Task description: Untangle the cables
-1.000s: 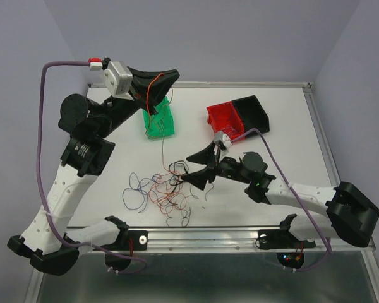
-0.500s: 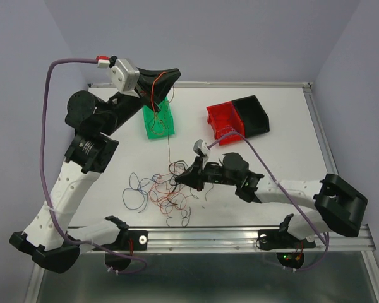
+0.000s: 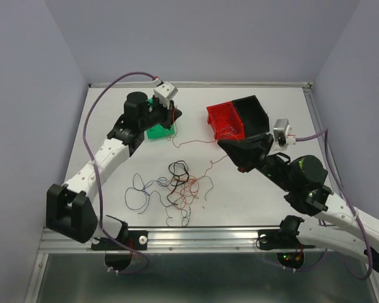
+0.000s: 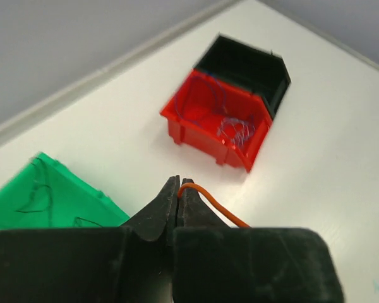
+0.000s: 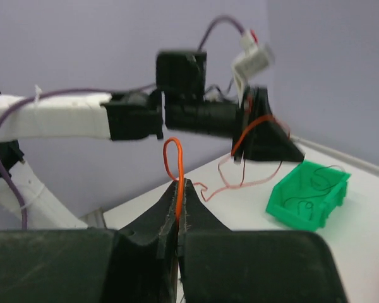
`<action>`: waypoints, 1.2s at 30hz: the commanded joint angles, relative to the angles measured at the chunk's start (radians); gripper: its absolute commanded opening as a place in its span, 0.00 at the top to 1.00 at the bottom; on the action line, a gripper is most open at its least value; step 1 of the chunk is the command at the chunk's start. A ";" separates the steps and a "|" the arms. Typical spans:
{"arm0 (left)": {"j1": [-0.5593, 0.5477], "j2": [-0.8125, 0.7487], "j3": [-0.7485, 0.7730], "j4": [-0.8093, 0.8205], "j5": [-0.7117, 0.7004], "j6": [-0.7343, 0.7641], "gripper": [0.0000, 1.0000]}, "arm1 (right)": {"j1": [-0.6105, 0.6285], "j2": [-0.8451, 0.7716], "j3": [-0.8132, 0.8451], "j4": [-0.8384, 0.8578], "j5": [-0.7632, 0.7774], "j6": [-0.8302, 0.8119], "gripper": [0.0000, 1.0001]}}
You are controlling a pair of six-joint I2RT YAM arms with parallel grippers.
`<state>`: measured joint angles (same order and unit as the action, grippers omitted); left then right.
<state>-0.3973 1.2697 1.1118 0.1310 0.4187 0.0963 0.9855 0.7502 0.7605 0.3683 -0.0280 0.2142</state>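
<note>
Firmly, L tool (image 4: 179, 183), R tool (image 5: 179, 184) pinch orange cable (image 4: 207, 201).

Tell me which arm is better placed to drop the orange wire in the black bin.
Right, probably: the right gripper, shut on the orange wire, is near the black bin; the left gripper, also pinching it, is by the green bin.
</note>
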 commanded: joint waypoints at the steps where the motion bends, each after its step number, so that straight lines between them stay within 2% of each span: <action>1: -0.006 0.152 0.046 -0.077 0.254 0.065 1.00 | 0.007 -0.003 0.147 -0.092 0.199 -0.073 0.99; 5: -0.011 0.302 0.071 -0.130 0.429 0.138 1.00 | 0.008 0.059 0.288 -0.092 0.295 -0.122 0.99; 7: -0.015 0.341 0.074 -0.171 0.472 0.190 0.96 | 0.007 0.093 0.397 -0.106 0.316 -0.137 1.00; 10: -0.018 0.439 0.086 -0.224 0.554 0.241 0.80 | 0.007 0.164 0.535 -0.140 0.365 -0.162 0.99; 11: -0.018 0.457 0.095 -0.260 0.563 0.252 0.72 | 0.007 0.181 0.572 -0.149 0.388 -0.171 0.99; 13: -0.018 0.493 0.120 -0.293 0.577 0.285 0.64 | 0.007 0.202 0.628 -0.172 0.454 -0.194 0.99; 16: -0.018 0.516 0.125 -0.291 0.568 0.292 0.57 | 0.007 0.253 0.743 -0.207 0.505 -0.255 0.99; 21: -0.017 0.485 0.074 -0.202 0.456 0.267 0.44 | 0.007 0.308 0.916 -0.266 0.577 -0.317 0.99; 26: -0.015 0.427 0.005 -0.107 0.375 0.238 0.38 | 0.007 0.354 1.020 -0.264 0.625 -0.378 0.99; 31: -0.017 0.372 -0.029 -0.061 0.359 0.243 0.30 | 0.007 0.426 1.160 -0.264 0.694 -0.458 1.00; 36: -0.020 0.323 -0.072 -0.022 0.400 0.261 0.26 | 0.007 0.474 1.208 -0.264 0.686 -0.496 0.99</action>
<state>-0.4171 1.6646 1.0672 0.0368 0.7837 0.3397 0.9855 1.2003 1.9289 0.1089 0.6361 -0.2222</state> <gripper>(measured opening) 0.735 0.012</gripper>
